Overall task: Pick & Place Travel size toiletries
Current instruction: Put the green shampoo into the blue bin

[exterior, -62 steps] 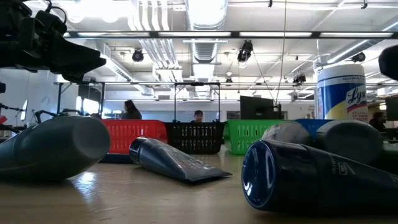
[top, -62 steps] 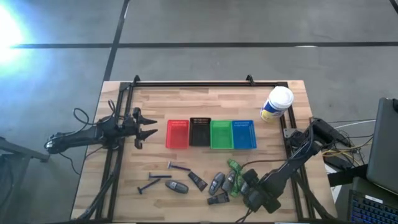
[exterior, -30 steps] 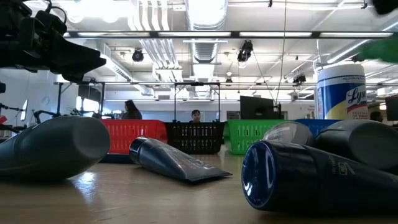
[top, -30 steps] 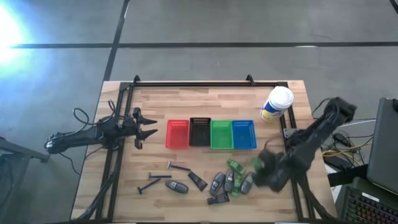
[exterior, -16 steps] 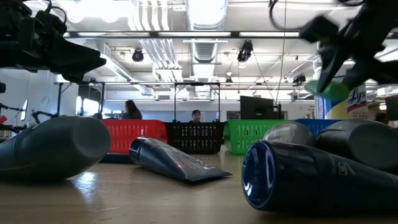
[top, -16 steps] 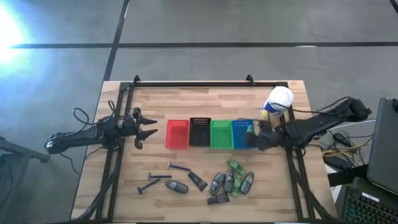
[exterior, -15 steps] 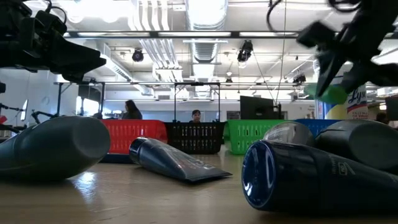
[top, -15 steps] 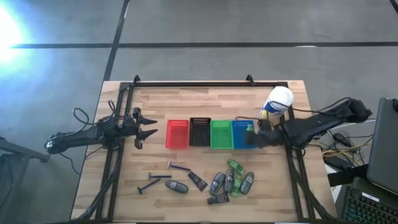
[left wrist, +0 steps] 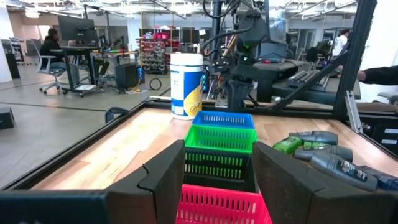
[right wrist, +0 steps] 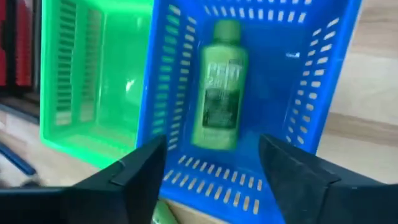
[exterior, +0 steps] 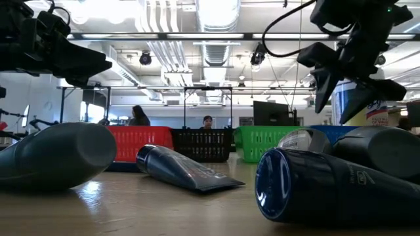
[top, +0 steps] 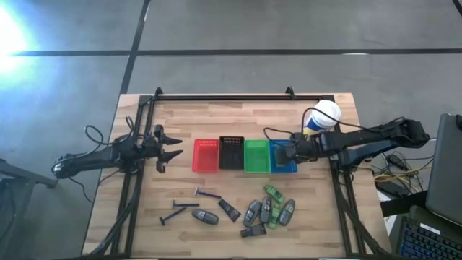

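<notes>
My right gripper point(top: 288, 153) hangs open over the blue basket point(top: 279, 165), and nothing is between its fingers. In the right wrist view a small green bottle point(right wrist: 221, 87) lies lengthwise inside the blue basket point(right wrist: 323, 93), below and clear of the open fingers point(right wrist: 140, 165). The remaining toiletries lie on the near part of the table: three razors point(top: 206, 193) point(top: 175, 210), a grey oval piece point(top: 206, 216), a dark tube point(top: 229, 210) and a cluster of green bottles and grey pieces point(top: 268, 212). My left gripper point(top: 172, 148) waits open at the table's left, pointing at the row of baskets.
Red point(top: 206, 156), black point(top: 232, 152) and green point(top: 257, 156) baskets stand in a row left of the blue one. A white-capped yellow-and-blue canister point(top: 322, 120) stands just behind my right arm. A black rail frames the table. People sit in the room beyond.
My right gripper lifted a green bottle from the cluster near the table's near edge. It carried the bottle toward the far edge, swung left over the blue basket, then opened and let go. The bottle now lies inside the blue basket.
</notes>
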Motion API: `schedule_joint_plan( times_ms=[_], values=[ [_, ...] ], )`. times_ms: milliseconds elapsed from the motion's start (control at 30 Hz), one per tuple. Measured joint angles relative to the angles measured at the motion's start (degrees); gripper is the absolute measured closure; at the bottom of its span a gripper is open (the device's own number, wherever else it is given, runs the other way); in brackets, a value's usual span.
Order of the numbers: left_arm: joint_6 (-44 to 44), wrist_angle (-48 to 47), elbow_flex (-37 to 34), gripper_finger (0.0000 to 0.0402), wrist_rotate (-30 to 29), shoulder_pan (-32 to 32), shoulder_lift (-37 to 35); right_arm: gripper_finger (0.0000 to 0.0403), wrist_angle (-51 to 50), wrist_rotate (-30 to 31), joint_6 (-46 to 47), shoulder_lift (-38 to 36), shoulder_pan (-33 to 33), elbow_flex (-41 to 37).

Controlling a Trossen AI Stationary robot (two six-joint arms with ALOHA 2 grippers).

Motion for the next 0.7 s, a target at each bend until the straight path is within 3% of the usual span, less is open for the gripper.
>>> schedule_joint_plan(
  times_ms=[167, 400, 700],
  values=[
    [0.0, 0.0, 0.0, 0.0209, 0.0, 0.0, 0.0, 0.0105, -0.9, -2.9, -7.7, 0.1, 6.5, 3.9],
    [0.0, 0.0, 0.0, 0.0209, 0.0, 0.0, 0.0, 0.0114, -3.9, -9.8, -9.3, 9.3, 17.8, 5.7],
    [0.0, 0.0, 0.0, 0.0209, 0.0, 0.0, 0.0, 0.0135, 1.1, -10.5, -13.4, 24.8, 20.2, 11.8]
  ],
)
